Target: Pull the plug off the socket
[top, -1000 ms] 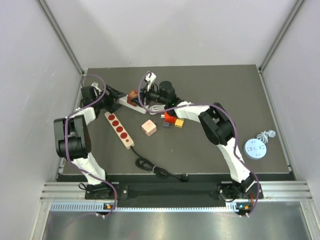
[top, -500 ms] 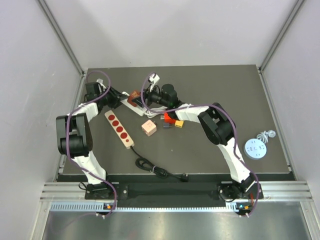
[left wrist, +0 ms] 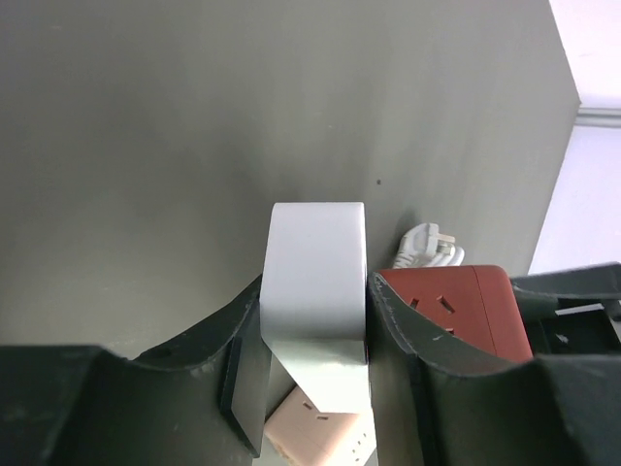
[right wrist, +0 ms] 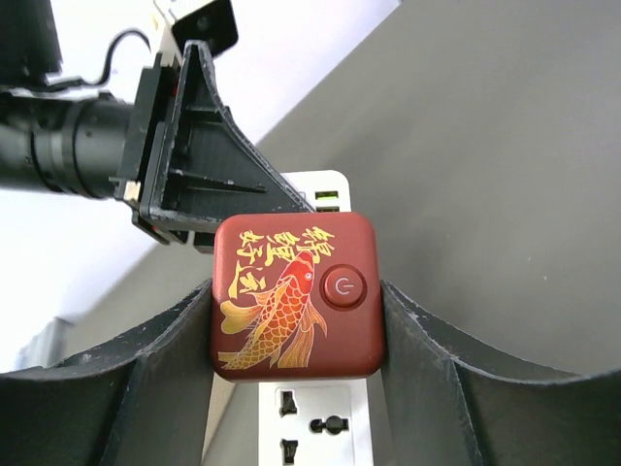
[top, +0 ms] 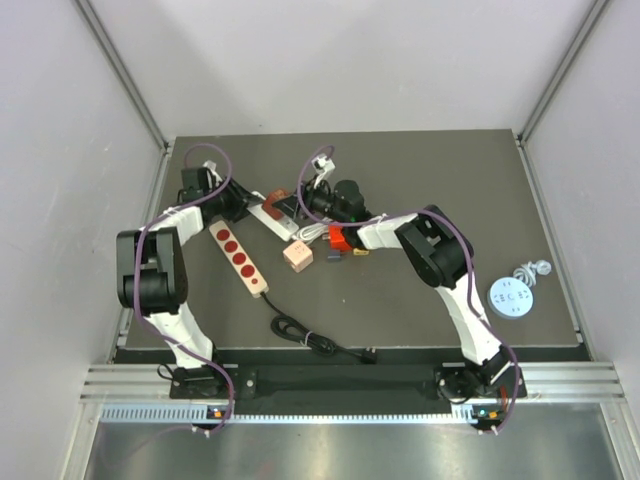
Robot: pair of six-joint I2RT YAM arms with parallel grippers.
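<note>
The plug is a red cube [right wrist: 296,296] with a gold fish and a round button. It sits on the face of the white socket strip [right wrist: 325,432]. My right gripper [right wrist: 296,301] is shut on the cube's two sides. My left gripper [left wrist: 315,291] is shut on the end of the white strip [left wrist: 317,252], with the red cube [left wrist: 456,306] just to its right. From above, the left gripper [top: 243,203] and right gripper [top: 303,203] face each other across the red cube [top: 275,197] and the strip [top: 283,222]. The plug's pins are hidden.
A wooden strip with red sockets [top: 238,258] lies to the left, near a pink cube [top: 297,255]. Small red, orange and blue blocks [top: 345,240] lie under the right arm. A black cable [top: 320,340] trails at the front. A blue disc [top: 512,296] and a white coiled cord [top: 530,270] sit at the right.
My left gripper has shut on the end of the white strip. Both grippers, the strip and the red cube have shifted a little to the right.
</note>
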